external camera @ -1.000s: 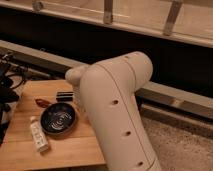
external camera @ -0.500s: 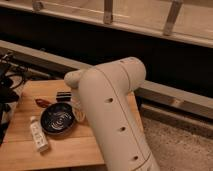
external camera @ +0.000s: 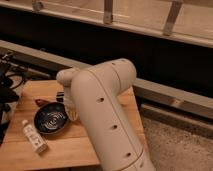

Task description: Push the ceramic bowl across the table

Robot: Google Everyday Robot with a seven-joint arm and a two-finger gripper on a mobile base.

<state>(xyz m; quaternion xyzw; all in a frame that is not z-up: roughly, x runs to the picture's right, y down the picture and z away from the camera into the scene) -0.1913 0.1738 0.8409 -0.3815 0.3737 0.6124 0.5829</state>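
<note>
The ceramic bowl [external camera: 51, 119] is dark and glossy with pale rings inside, and it sits on the left part of the wooden table [external camera: 75, 147]. My thick white arm [external camera: 105, 115] reaches over the table from the lower right and bends down at its end. The gripper [external camera: 69, 107] hangs low over the table just beside the bowl's right rim, and the arm hides most of it. I cannot tell whether it touches the bowl.
A small white bottle [external camera: 34, 136] lies on the table in front of and left of the bowl. A small reddish object [external camera: 40, 101] lies just behind the bowl. Dark cables and gear [external camera: 7, 80] sit left of the table. A dark wall with a rail [external camera: 150, 45] runs behind.
My arm has swung to the left, bringing its end closer to the bowl. The bowl has slid to the left, still beside the bottle.
</note>
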